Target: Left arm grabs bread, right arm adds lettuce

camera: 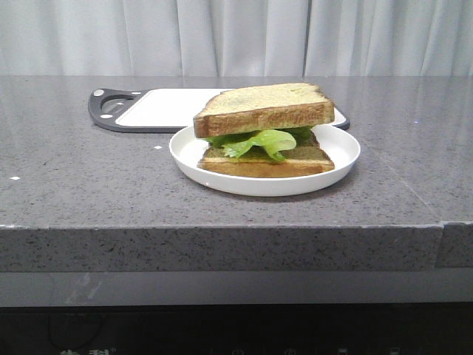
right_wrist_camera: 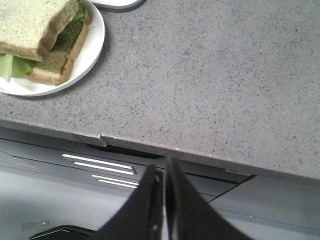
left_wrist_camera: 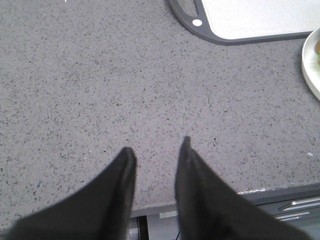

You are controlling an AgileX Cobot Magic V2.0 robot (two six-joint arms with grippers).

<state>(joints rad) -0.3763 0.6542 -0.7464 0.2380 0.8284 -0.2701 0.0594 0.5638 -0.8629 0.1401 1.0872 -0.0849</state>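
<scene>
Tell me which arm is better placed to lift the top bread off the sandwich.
Probably the left: the left gripper is open over the counter beside the plate. The right gripper is shut, back past the counter's edge. The bread sits untouched.

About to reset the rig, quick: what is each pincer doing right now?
Left pincer: open, holding nothing, over the bare countertop.
Right pincer: closed, holding nothing, back past the counter edge.
</scene>
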